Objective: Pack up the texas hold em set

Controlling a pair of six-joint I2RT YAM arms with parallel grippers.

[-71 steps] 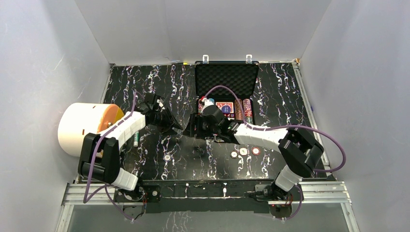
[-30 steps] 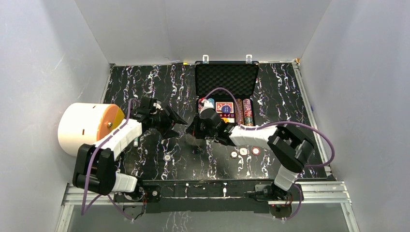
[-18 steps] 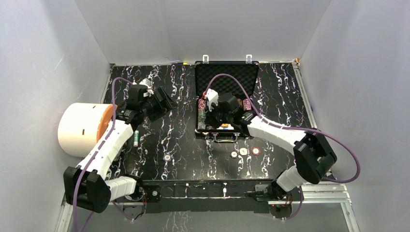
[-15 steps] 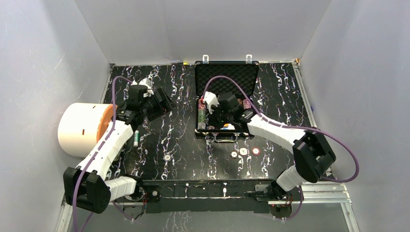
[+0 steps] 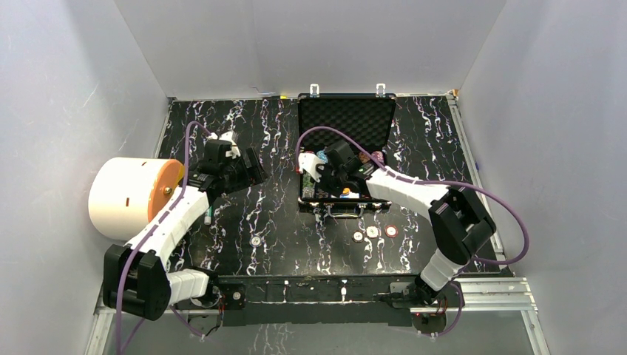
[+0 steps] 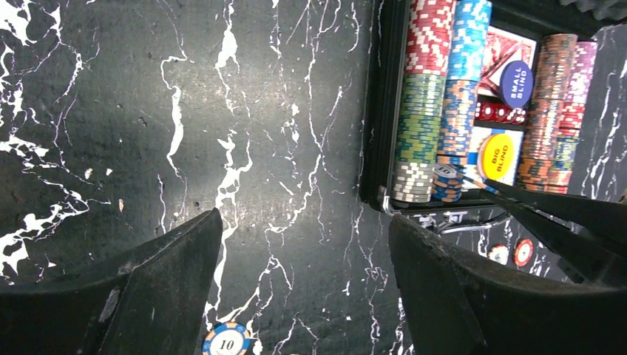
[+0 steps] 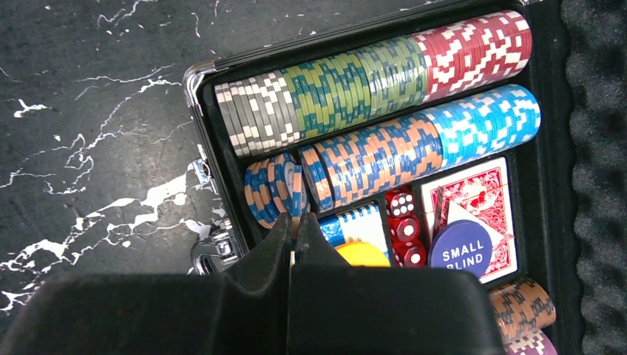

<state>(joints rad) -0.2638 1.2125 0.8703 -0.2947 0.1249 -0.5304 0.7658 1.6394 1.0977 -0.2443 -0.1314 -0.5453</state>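
1. The drum [image 5: 129, 196] lies at the left edge of the bench [image 5: 281, 133], no part of the set.
2. The left end effector [image 6: 303, 222] hangs wide open and empty over the bench, likely lining up on the loose chip [image 6: 227, 342] nearby.
3. The briefcase [image 5: 346, 118] lies open mid-bench, its chip rows [image 7: 370, 81] slotted in the tray.
4. The right end effector [image 7: 292, 222], pinched shut on a blue-and-orange chip, sits at the tilted chips [image 7: 273, 192], seemingly to slot it in with them.
5. In front of the case, three chips [image 5: 372, 231] lie unpacked.
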